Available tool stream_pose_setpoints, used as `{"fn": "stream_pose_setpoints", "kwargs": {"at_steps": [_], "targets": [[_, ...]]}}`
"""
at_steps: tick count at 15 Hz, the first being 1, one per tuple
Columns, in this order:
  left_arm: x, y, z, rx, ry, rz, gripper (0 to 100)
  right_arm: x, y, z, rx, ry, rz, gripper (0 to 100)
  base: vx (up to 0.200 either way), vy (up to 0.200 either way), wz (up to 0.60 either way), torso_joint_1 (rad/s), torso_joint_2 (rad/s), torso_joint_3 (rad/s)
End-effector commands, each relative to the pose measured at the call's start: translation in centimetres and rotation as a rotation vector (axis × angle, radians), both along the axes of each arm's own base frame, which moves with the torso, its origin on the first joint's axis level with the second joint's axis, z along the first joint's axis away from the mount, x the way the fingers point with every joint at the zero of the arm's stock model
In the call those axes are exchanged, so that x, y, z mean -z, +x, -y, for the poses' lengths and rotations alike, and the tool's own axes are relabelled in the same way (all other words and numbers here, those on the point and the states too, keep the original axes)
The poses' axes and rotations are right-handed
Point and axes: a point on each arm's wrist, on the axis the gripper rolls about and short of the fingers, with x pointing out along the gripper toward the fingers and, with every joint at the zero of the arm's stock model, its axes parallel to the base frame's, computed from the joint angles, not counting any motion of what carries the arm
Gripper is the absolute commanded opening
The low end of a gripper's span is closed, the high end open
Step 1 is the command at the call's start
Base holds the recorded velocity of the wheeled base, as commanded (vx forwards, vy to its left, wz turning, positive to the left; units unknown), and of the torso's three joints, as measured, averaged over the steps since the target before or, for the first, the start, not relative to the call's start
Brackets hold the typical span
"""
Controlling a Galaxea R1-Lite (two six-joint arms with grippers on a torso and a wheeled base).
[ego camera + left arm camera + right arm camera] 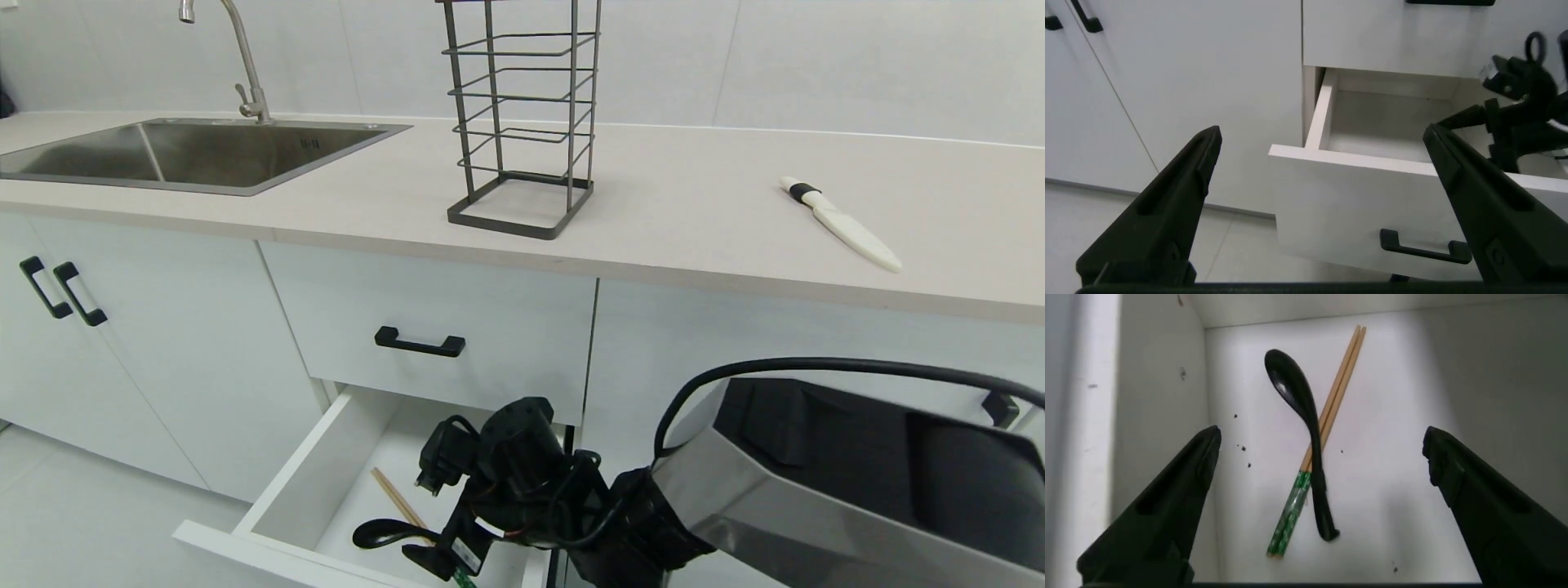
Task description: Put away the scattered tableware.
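Right wrist view: your right tool (1321,445) hangs released above the open drawer (1159,384). Inside it, the black spoon (1286,380) lies across the chopsticks (1343,376), both stowed. Your left tool (1323,155) is spread empty facing the drawer front. The white knife (841,224) lies on the surface (694,188), not yet put away; probably your next pickup.

Kitchen: steel sink (204,155) w/ tap (238,57), long countertop (694,204), white cabinets (163,359), open drawer (314,482) below.

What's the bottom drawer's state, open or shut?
Open. The drawer is pulled out from the cabinet, with a spoon and chopsticks lying inside.
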Motion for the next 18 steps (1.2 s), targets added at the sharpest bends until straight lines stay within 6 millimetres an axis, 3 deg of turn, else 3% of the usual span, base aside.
{"fn": "stream_pose_setpoints", "kwargs": {"at_steps": [1,4,5,7,8,10,14,18], "targets": [[0.0,0.0,0.0,0.0,0.001,-0.001,100,-4.4,-1.8,2.1,-0.006,0.049,0.035,100,0.0,0.0,0.0,0.0,0.0,0.0],[0.0,0.0,0.0,0.0,0.0,-0.001,100,-7.6,-2.9,4.7,0.008,0.081,0.06,100,0.0,0.0,0.0,0.0,0.0,0.0],[0.0,0.0,0.0,0.0,0.001,-0.001,100,-9.6,-3.8,6.0,0.019,0.11,0.088,100,0.0,0.0,0.0,0.0,0.0,0.0],[0.0,0.0,0.0,0.0,0.0,-0.001,100,-11.2,-4.9,8.2,0.04,0.126,0.107,100,0.0,0.0,0.0,0.0,0.0,0.0],[0.0,0.0,0.0,0.0,0.0,-0.001,100,-11.7,-6.5,10.5,0.047,0.119,0.099,100,0.0,0.0,0.0,0.0,0.0,0.0],[0.0,0.0,0.0,0.0,0.001,-0.001,100,-12.6,-8.9,12.2,0.021,0.14,0.102,100,0.0,0.0,0.0,0.0,0.0,0.0],[0.0,0.0,0.0,0.0,0.0,-0.001,100,-14.1,-10.0,13.9,0.046,0.178,0.128,100,0.0,0.0,0.0,0.0,0.0,0.0],[0.0,0.0,0.0,0.0,0.001,-0.001,100,-15.1,-13.0,18.9,0.064,0.215,0.154,100,0.0,0.0,0.0,0.0,0.0,0.0]]}}
